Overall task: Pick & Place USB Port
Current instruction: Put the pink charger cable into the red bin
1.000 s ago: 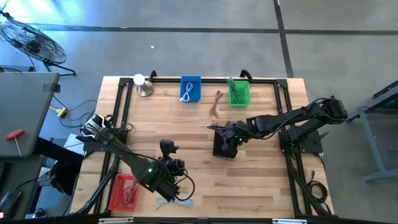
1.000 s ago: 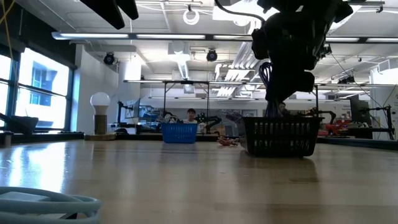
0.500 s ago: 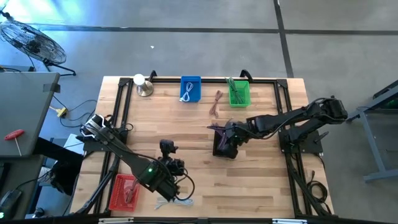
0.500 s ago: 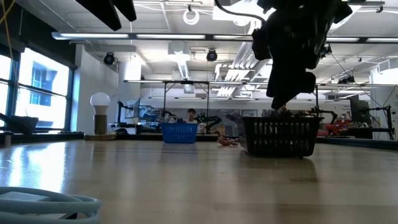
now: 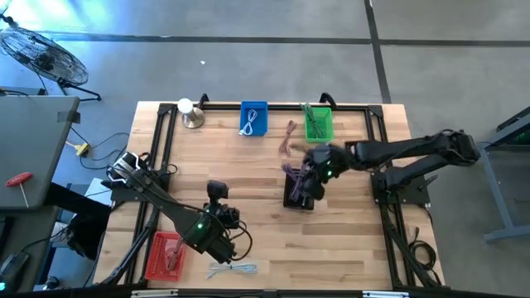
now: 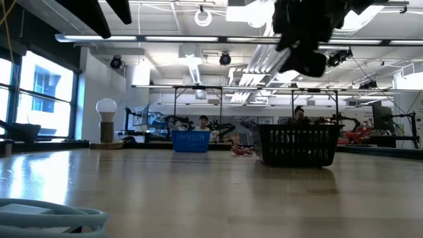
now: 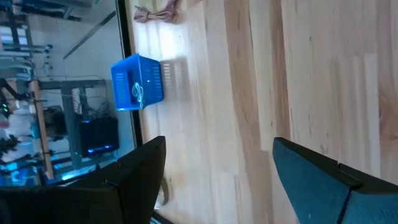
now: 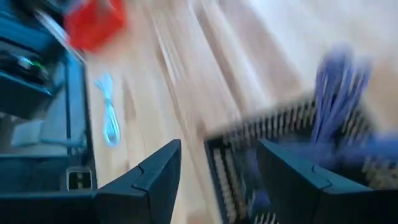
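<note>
A black basket (image 5: pixel 296 199) stands mid-table and holds purple cables (image 5: pixel 291 173); the right wrist view shows them inside it (image 8: pixel 336 87). My right gripper (image 5: pixel 309 175) hovers open just above that basket (image 8: pixel 280 134), touching nothing. A light blue cable (image 5: pixel 232 268) lies flat near the near edge, also in the low view (image 6: pixel 46 215). My left gripper (image 5: pixel 217 192) hangs open above bare wood, on the far side of that cable, with nothing in it (image 7: pixel 217 146).
A red basket (image 5: pixel 163 255) sits at the near left, a blue basket (image 5: pixel 253 118) with a white cable and a green basket (image 5: pixel 318 122) at the far edge. A pinkish cable (image 5: pixel 288 136) lies between them. A lamp (image 5: pixel 190 112) stands far left. Bare wood lies between the arms.
My right gripper let go of a purple cable over the black basket, then rose clear; the cable stays in the basket. My left arm drew a little toward the far edge, away from the light blue cable.
</note>
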Motion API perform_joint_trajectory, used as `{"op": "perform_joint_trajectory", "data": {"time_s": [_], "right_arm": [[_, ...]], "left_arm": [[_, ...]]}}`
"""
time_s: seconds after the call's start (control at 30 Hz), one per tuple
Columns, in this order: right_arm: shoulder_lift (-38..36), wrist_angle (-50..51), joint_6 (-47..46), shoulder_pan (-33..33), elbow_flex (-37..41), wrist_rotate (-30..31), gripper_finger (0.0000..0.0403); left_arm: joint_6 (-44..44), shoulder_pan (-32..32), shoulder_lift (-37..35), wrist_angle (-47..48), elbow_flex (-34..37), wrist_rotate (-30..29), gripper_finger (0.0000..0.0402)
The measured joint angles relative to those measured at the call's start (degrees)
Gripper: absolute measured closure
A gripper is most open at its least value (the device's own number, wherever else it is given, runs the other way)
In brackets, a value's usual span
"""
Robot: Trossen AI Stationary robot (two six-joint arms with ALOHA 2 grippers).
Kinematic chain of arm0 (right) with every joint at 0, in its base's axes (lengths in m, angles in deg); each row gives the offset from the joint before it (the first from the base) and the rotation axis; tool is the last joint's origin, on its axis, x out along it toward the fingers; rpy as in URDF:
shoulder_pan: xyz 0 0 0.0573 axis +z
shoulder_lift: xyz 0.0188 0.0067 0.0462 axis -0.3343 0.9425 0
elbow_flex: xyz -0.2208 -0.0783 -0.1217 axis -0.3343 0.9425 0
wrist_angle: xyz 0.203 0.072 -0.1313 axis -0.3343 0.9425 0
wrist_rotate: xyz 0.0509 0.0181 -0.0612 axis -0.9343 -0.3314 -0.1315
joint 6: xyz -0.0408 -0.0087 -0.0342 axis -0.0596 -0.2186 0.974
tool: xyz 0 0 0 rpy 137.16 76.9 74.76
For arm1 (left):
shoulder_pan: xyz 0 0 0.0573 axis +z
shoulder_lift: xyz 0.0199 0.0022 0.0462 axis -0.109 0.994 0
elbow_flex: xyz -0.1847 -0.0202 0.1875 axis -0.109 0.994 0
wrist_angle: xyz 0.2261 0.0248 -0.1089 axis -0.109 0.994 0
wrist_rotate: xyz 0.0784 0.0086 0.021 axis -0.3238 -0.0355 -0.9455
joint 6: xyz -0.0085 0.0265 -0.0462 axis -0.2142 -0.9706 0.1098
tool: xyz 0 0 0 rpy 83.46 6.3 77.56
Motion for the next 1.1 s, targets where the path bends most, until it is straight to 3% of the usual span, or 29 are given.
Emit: {"op": "perform_joint_trajectory", "data": {"time_s": [0.1,0.3,0.47,0.7,0.8,0.9,1.1], "right_arm": [[-2.94,-4.79,8.49,-2.91,0.00,-1.43,0.0202],[-4.72,-14.66,24.67,-9.57,-0.42,-10.92,0.0202],[-4.06,-10.54,32.99,-17.24,-7.44,-10.43,0.0202],[-3.45,2.91,46.74,-27.91,-24.78,-7.82,0.0202],[-1.59,10.58,50.28,-30.74,-34.29,0.96,0.0202],[2.20,18.25,55.20,-32.78,-44.21,6.34,0.0202],[14.41,31.53,59.75,-36.43,-62.96,6.29,0.0202]], "left_arm": [[0.25,0.00,-0.45,0.28,0.02,-0.79,0.0112],[2.42,1.91,-0.43,0.18,0.02,-3.45,0.0112],[-1.90,5.62,-0.42,0.13,0.02,-3.49,0.0112],[-6.74,13.44,-0.42,-0.06,0.02,-4.54,0.0112],[-8.10,17.78,-0.42,-1.97,0.02,-4.52,0.0112],[-9.64,21.86,-0.42,-3.94,0.02,-4.52,0.0112],[-10.95,27.96,-0.40,-4.79,0.02,-1.66,0.0112]]}}
